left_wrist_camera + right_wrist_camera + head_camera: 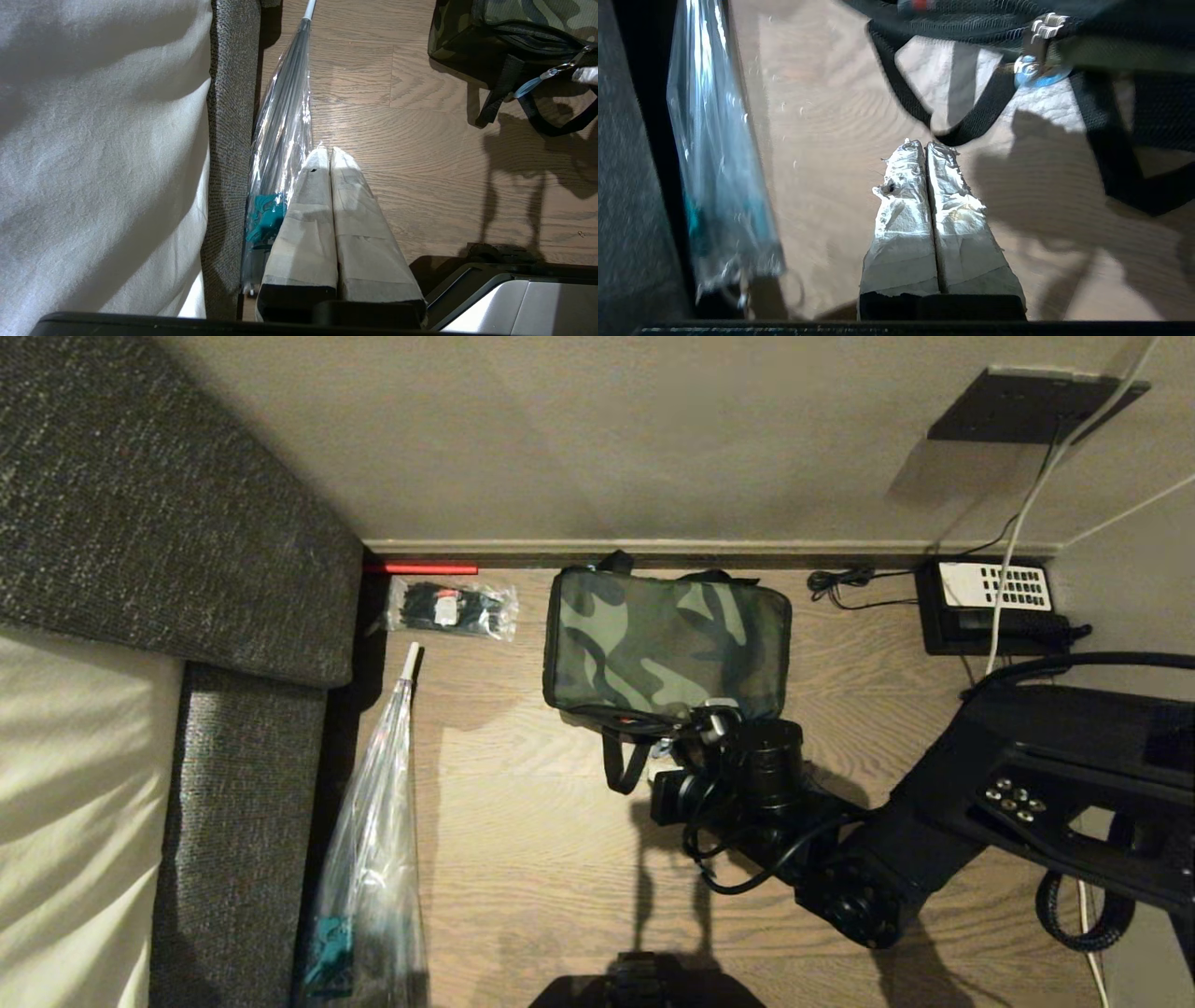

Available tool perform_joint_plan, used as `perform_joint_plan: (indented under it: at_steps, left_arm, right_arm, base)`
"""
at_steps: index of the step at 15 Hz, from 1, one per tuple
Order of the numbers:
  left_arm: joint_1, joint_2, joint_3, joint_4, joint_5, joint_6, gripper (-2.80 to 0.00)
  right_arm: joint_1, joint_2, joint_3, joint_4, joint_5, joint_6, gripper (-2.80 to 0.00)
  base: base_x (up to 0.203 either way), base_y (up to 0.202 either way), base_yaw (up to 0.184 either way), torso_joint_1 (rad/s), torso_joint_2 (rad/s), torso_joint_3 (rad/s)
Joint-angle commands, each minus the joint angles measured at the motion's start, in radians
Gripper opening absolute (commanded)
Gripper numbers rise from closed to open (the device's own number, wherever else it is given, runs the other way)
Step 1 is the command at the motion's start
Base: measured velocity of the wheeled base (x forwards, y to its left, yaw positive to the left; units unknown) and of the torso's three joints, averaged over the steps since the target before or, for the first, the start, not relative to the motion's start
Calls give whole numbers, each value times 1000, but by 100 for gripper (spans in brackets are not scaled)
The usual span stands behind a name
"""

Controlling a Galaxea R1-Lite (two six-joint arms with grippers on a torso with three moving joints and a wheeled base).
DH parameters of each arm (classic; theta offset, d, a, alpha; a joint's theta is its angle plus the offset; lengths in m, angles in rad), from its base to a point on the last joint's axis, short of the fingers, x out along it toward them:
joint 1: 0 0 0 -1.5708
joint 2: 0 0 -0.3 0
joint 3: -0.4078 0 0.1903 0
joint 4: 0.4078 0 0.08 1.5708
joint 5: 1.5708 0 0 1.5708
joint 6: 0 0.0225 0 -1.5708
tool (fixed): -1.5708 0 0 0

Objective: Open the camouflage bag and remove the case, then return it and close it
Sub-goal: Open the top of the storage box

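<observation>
at far left stands a grey upholstered sofa with a pale cushion, and a folded clear umbrella lies along its base on the wooden floor. the left gripper is parked beside that umbrella, fingers pressed together, grasping nothing. a small clear packet lies near the wall. centre: the camouflage bag sits against the skirting, lid shut, zip closed as far as can be seen; the case is not visible, presumably inside. the right gripper hovers at the bag's near edge, clenched and empty, beside the carry strap and short of the zip pull. risk: closed fingers could snag the strap rather than the pull, dragging the whole light bag. far right, a desk telephone and its cables lie close enough to catch.
</observation>
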Motion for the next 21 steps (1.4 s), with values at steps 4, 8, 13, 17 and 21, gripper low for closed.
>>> perform_joint_plan:
  at_steps: [4,8,13,17,21]
  left_arm:
    - [-1,-2,3,0,0,-1,-280]
    - [-1,-2,3,0,0,-1,-280]
    - [1,-2,3,0,0,-1,-280]
    - [1,-2,2,0,0,-1,-280]
    - [1,-2,3,0,0,-1,-280]
  right_arm:
    - [-30,47,0,-109,0,-43,0]
    - [-43,56,-8,-89,-2,-66,0]
    - [-62,126,-67,-125,-25,-65,0]
    - [-88,195,-169,-155,-37,-77,0]
    - [-115,226,-215,-158,-37,-90,0]
  base:
    - [0,0,0,0,0,0]
    - [0,0,0,0,0,0]
    - [0,0,0,0,0,0]
    - [0,0,0,0,0,0]
    - [0,0,0,0,0,0]
